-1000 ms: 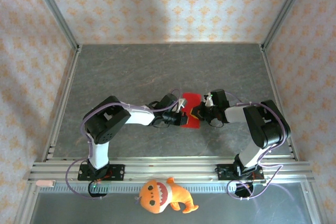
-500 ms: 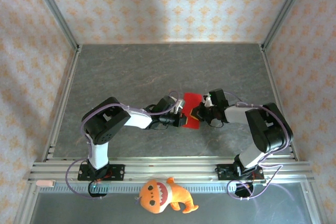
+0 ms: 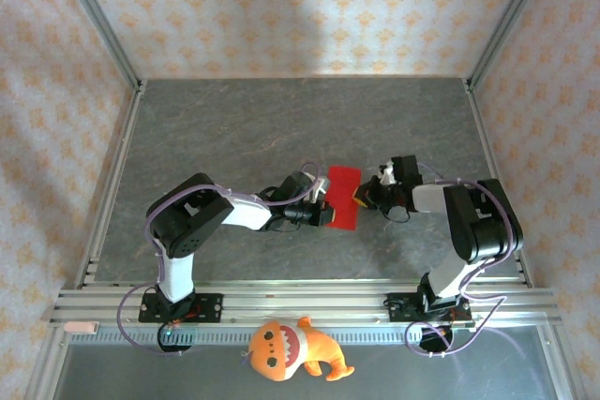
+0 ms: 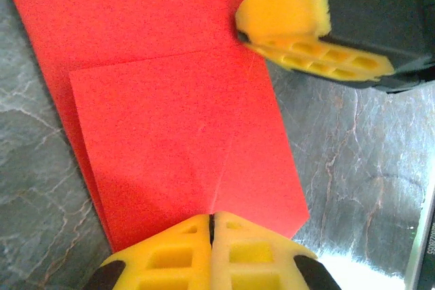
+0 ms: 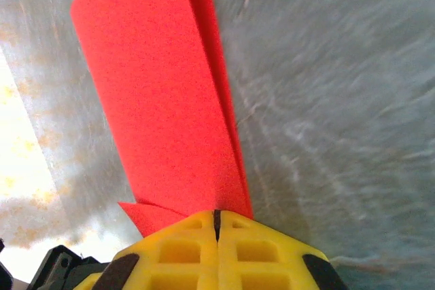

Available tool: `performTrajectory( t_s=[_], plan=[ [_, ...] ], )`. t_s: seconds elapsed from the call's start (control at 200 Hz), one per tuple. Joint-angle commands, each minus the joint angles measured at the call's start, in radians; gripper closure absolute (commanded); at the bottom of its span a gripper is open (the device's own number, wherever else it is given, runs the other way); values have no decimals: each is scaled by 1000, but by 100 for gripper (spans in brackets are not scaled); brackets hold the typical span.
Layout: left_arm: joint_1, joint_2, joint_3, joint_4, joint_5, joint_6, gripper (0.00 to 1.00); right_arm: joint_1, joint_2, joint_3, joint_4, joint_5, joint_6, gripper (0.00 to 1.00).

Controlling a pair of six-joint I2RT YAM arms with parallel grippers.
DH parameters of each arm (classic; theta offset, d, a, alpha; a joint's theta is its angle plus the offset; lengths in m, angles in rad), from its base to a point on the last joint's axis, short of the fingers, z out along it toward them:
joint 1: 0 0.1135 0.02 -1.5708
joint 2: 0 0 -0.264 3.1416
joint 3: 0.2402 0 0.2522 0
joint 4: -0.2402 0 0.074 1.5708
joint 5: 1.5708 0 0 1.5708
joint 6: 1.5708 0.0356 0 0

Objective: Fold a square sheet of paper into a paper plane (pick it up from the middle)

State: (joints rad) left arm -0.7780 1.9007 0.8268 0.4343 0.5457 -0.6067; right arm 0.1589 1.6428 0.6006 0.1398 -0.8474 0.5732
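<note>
1. Sheet position. The red sheet of paper [image 3: 343,198] lies on the grey counter [image 3: 234,128], near its middle, as a narrow upright rectangle. It is folded: the left wrist view shows a smaller top layer over a longer bottom layer, with a faint crease running down the middle of the top layer.

2. Left tool [image 4: 212,232]. The two yellow fingers are pressed together with no gap. Their tips meet the left edge of the sheet, in line with the crease. The views do not show whether any paper is caught between the fingers.

3. Right tool [image 5: 217,225]. The fingers are likewise pressed fully together. Their tips touch the right edge of the sheet, where a folded ridge runs up to the seam between them. A small red corner protrudes beside the tips. This view is blurred, so a pinch on the paper cannot be confirmed.

4. Other items. An orange plush toy [image 3: 291,348] lies well apart from the sheet, beyond the near rail.
</note>
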Motion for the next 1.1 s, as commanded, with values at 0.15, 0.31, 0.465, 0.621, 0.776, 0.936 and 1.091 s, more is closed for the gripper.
performTrajectory(
  t_s=[0.15,0.31,0.465,0.621,0.776,0.936,1.091],
  plan=[
    [-40,26,-26,-85,-9,-93,100,-48,-111,41,-98,64,-83,94],
    [-103,-4,-13,1,-49,-199,100,-48,-202,-5,-113,27,-66,88],
    [-126,-86,21,-35,-116,-197,100,-38,-271,-51,-193,59,-68,79],
    [-108,-146,99,-163,-157,-82,96,-15,-320,-67,-285,101,-76,74],
    [-66,-97,147,-209,-153,-19,98,12,-393,-95,-312,182,-9,70],
    [-50,-33,179,-220,-144,11,100,50,-414,-98,-342,148,-2,64],
    [-52,6,188,-249,-157,26,100,100,-363,-82,-366,139,-16,63]
  ],
)
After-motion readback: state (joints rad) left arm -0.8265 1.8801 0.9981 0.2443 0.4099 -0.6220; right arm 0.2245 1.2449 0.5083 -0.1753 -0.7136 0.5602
